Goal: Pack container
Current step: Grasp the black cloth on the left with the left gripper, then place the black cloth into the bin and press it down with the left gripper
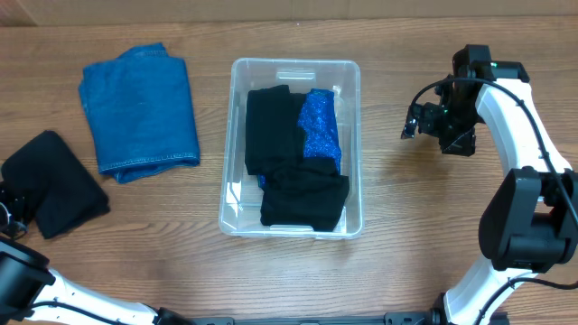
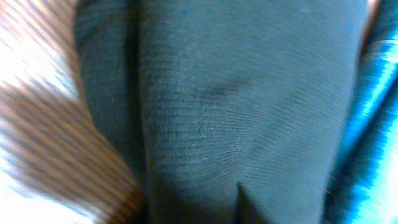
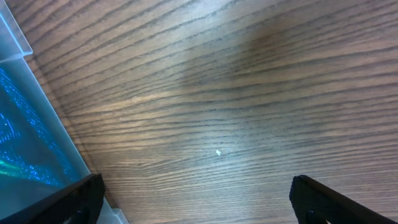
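Observation:
The clear plastic container (image 1: 352, 144) stands mid-table and holds folded black garments (image 1: 275, 131) and a sparkly blue cloth (image 1: 319, 126). Its wall and the blue cloth show at the left edge of the right wrist view (image 3: 31, 124). My right gripper (image 1: 415, 122) is open and empty over bare table just right of the container, its fingers wide apart (image 3: 199, 205). A folded black garment (image 1: 54, 185) lies at the far left. My left gripper (image 1: 7, 212) is at its left edge. The left wrist view is blurred and filled by this black fabric (image 2: 249, 106); the fingers do not show.
A folded blue denim garment (image 1: 140, 113) lies left of the container, and a strip of it shows at the right edge of the left wrist view (image 2: 373, 124). The table is brown wood (image 1: 406, 226). The right arm's white links (image 1: 533, 181) stand at the right edge.

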